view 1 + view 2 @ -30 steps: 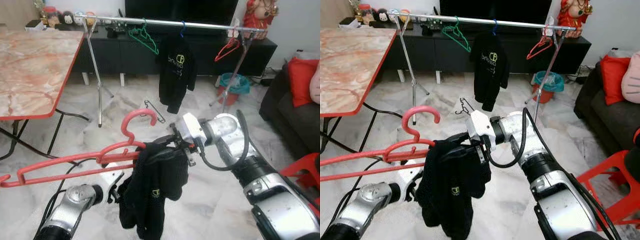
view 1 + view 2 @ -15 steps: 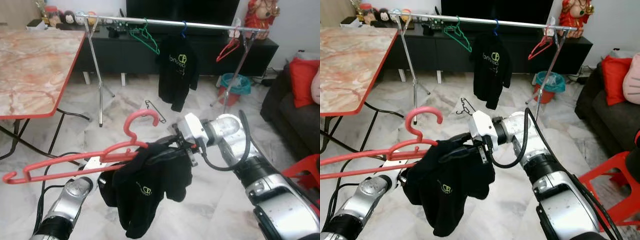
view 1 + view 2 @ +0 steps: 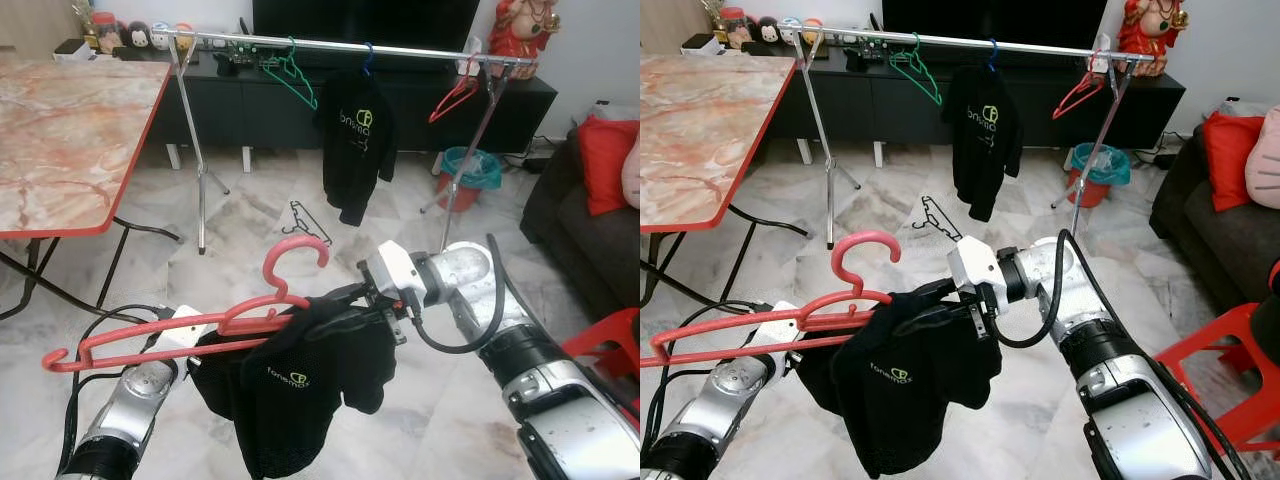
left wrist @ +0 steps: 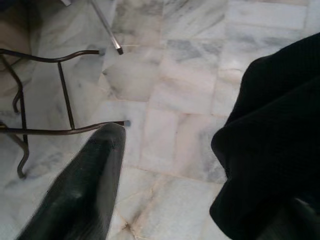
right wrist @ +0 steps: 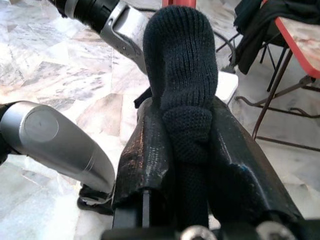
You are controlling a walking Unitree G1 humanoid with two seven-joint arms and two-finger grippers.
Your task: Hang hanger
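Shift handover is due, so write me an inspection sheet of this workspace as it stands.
Surface: pale marble floor; marble-top table at the robot's left.
Job's things: red hanger carrying a black garment, held in front of the robot; clothes rail ahead.
Clutter: green hanger, hung black top and another red hanger on the rail; black hanger on the floor.
Grippers: right gripper shut on the black garment; left gripper beside the cloth.
Cables: black cable along the right arm.
Surroundings: TV cabinet, sofa, teal bin.
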